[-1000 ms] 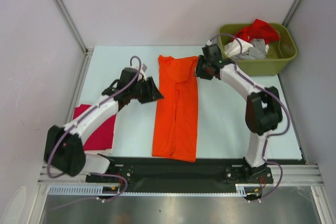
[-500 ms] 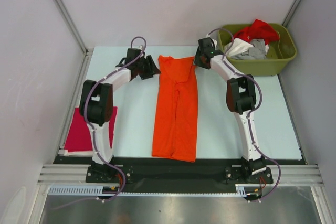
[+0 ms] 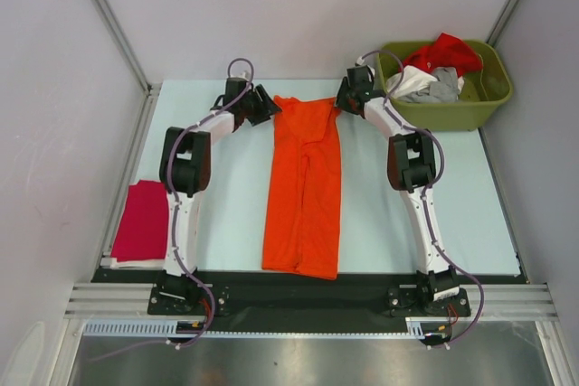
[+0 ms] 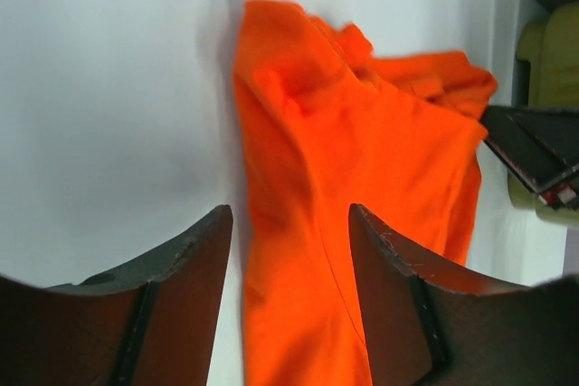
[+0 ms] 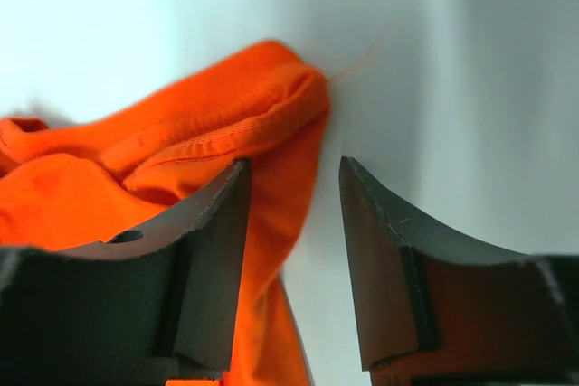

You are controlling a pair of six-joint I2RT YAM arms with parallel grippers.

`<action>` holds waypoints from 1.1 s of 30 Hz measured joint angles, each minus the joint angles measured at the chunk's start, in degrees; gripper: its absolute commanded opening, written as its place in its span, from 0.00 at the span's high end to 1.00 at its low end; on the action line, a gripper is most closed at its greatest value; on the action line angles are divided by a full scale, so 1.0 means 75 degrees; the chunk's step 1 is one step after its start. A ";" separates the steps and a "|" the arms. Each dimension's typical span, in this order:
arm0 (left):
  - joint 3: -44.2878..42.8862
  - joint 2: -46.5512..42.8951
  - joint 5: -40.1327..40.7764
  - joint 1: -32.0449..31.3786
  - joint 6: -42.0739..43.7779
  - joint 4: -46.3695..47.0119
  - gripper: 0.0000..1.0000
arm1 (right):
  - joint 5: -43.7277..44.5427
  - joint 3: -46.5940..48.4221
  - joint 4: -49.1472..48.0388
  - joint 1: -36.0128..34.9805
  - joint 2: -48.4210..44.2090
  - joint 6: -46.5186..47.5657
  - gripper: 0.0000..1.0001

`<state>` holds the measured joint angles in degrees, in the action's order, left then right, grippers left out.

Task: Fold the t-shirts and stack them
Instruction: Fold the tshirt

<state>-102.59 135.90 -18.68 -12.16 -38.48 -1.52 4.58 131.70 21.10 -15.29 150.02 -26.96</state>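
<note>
Lying in the middle of the table (image 3: 226,205), the orange t-shirt (image 3: 303,187) is folded into a long narrow strip that runs from 12 o'clock to 6 o'clock. Its near end reaches almost to the table's near edge, and a lengthwise crease runs down its middle. The far end is rumpled, with the cloth bunched at both corners.

My left gripper (image 3: 267,106) sits at the strip's far corner on the 11 o'clock side. Its jaws stand apart with nothing clamped. In my left wrist view the cloth's edge lies in the gap between them, with bare table beside it.

My right gripper (image 3: 344,97) sits at the opposite far corner, toward 1 o'clock. Its jaws are likewise apart and hold nothing. The hemmed corner of the shirt lies just ahead of the fingertips.

At 8 o'clock, well apart from the orange strip, a magenta t-shirt (image 3: 143,232) lies folded flat by the table's left edge.

At 2 o'clock, on the table's far right corner, stands the olive-green bin (image 3: 452,117). A red t-shirt (image 3: 445,50), a white t-shirt (image 3: 404,79) and a grey t-shirt (image 3: 441,86) are heaped loosely in it.
</note>
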 measured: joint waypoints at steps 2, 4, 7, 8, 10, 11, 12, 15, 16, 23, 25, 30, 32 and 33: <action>-0.0289 0.0280 0.0003 0.0082 -0.0140 0.0044 0.40 | -0.0032 0.0152 -0.0096 0.0017 0.0128 -0.0032 0.54; -0.0612 0.0562 0.0003 0.0152 -0.0277 0.0087 0.41 | -0.0099 0.0274 -0.0245 0.0020 0.0245 -0.0055 0.58; -0.1195 0.1046 -0.0009 0.0216 -0.0548 0.0233 0.43 | -0.0262 0.0525 -0.0425 0.0044 0.0458 -0.0067 0.69; -0.1384 0.1198 -0.0023 0.0230 -0.0650 0.0306 0.44 | -0.0315 0.0679 -0.0458 0.0055 0.0574 -0.0061 0.73; -0.1772 0.1483 -0.0029 0.0242 -0.0842 0.0420 0.47 | -0.0373 0.0956 -0.0548 0.0067 0.0801 -0.0064 0.74; -0.1953 0.1635 -0.0035 0.0242 -0.0938 0.0469 0.49 | -0.0417 0.1043 -0.0653 0.0073 0.0880 -0.0067 0.76; -0.2148 0.1786 -0.0079 0.0242 -0.1037 0.0522 0.52 | -0.0440 0.1075 -0.0752 0.0073 0.0927 -0.0064 0.76; -0.2643 0.2180 -0.0146 0.0242 -0.1282 0.0629 0.62 | -0.0475 0.1090 -0.0921 0.0073 0.0982 -0.0055 0.75; -0.2780 0.2299 -0.0149 0.0242 -0.1349 0.0688 0.66 | -0.0478 0.1113 -0.0976 0.0073 0.1020 -0.0050 0.74; -0.3413 0.2769 -0.0172 0.0277 -0.1667 0.0906 0.49 | -0.0571 0.1614 -0.1291 0.0125 0.1370 0.0026 0.50; -0.3491 0.2769 -0.0157 0.0297 -0.1641 0.0831 0.45 | -0.0568 0.1652 -0.1259 0.0160 0.1370 0.0122 0.45; -0.3555 0.2643 -0.0143 0.0428 -0.1387 0.0495 0.31 | -0.0589 0.1673 -0.1186 0.0245 0.1314 0.0274 0.34; -0.3552 0.2480 -0.0122 0.0501 -0.1215 0.0146 0.28 | -0.0586 0.1673 -0.0924 0.0245 0.1218 0.0306 0.29; -0.3552 0.2369 -0.0125 0.0545 -0.1070 -0.0085 0.28 | -0.0586 0.1673 -0.0729 0.0254 0.1151 0.0335 0.28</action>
<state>-129.23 153.67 -19.62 -8.08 -46.50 -2.15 0.19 144.24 15.64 -13.39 158.65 -24.45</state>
